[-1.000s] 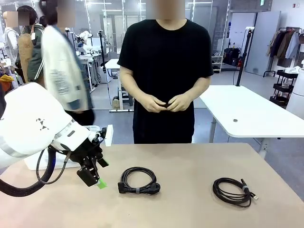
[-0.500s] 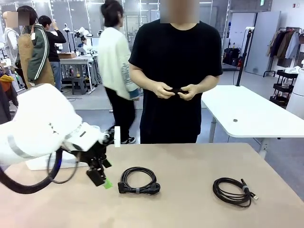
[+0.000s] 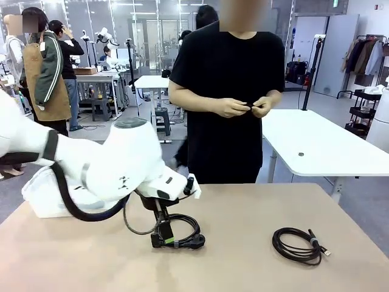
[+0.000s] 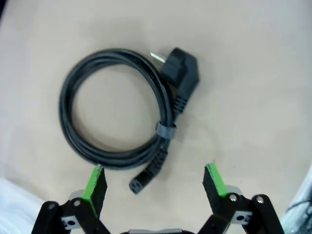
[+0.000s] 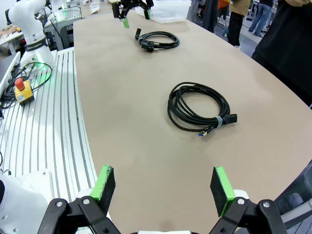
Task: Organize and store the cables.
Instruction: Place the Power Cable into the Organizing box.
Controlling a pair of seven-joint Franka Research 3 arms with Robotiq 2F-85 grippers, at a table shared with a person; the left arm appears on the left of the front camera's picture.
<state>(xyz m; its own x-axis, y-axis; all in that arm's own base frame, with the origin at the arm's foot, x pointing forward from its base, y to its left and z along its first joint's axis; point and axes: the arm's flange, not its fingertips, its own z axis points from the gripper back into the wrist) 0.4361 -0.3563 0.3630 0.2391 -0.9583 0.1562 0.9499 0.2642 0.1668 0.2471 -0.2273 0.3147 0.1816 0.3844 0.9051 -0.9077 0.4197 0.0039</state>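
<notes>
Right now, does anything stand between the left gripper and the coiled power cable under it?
Nothing visible does. The left gripper hangs open above the power cable, with the cable's connector end between its fingers. Bare table surrounds the coil.

Left claw (image 3: 164,238) partly hides power cable (image 3: 189,242) (front view).

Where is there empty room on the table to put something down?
The bare table between the plug cable and the thin cable, and the strip by the person. The left is crowded: the left gripper hovers over the plug cable.
</notes>
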